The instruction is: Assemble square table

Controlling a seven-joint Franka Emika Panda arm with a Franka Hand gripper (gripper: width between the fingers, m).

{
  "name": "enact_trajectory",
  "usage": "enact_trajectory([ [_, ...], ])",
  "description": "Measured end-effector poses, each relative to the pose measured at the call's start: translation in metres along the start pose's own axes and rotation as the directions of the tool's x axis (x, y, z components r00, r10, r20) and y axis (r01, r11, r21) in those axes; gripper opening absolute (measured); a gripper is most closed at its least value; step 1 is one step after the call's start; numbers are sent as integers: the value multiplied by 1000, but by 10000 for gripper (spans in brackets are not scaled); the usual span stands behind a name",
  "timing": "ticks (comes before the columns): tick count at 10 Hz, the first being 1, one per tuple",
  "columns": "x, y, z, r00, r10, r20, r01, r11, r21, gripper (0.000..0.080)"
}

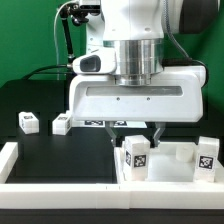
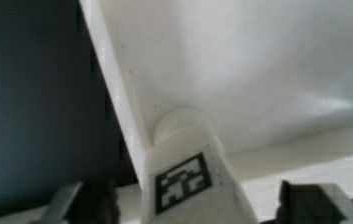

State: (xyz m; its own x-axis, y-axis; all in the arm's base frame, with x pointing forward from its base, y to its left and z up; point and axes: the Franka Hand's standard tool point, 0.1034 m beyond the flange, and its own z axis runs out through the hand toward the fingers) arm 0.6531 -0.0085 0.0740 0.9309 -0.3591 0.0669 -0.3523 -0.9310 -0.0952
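The square table top point(image 1: 172, 176) lies at the exterior view's lower right, a white tray with a raised rim. Two tagged white legs stand upright in it, one near its left corner point(image 1: 135, 156) and one at the right point(image 1: 207, 155). My gripper point(image 1: 136, 139) hangs straight above the left one. In the wrist view that leg point(image 2: 183, 172) rises between my fingers point(image 2: 70, 204), with a pale gap on each side, so the gripper point(image 2: 187, 206) is open around it. The top's inner floor point(image 2: 262, 70) fills the view behind. Two loose legs point(image 1: 28, 122) point(image 1: 61, 124) lie on the black table.
A long low white border wall point(image 1: 60, 190) runs along the front and up the exterior view's left side point(image 1: 8, 157). The marker board point(image 1: 97, 123) lies behind my gripper, mostly hidden by the hand.
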Motion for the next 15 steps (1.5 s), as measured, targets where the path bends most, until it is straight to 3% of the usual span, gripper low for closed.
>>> enact_trajectory([
  [1, 0, 0, 0, 999, 36, 0, -36, 999, 0, 245],
  [2, -1, -1, 1, 992, 125, 3, -125, 992, 0, 245],
  [3, -2, -1, 1, 983, 183, 6, -183, 983, -1, 75],
  [4, -3, -1, 2, 975, 223, 8, -222, 975, -2, 24],
  [7, -3, -8, 9, 824, 566, 18, -566, 824, -13, 1],
  [8, 1, -6, 12, 790, 613, 12, -613, 790, 14, 1],
  [10, 2, -4, 15, 785, 620, 7, -620, 784, 22, 6],
  [11, 2, -4, 15, 785, 620, 7, -620, 785, 21, 163],
  [12, 3, -3, 14, 803, 595, 5, -595, 803, 22, 163],
  [13, 4, 2, 8, 878, 480, 0, -479, 877, 27, 363],
  [14, 5, 3, 4, 898, 440, 2, -439, 898, 28, 511],
  [15, 6, 4, -2, 947, 321, -7, -321, 947, 23, 511],
])
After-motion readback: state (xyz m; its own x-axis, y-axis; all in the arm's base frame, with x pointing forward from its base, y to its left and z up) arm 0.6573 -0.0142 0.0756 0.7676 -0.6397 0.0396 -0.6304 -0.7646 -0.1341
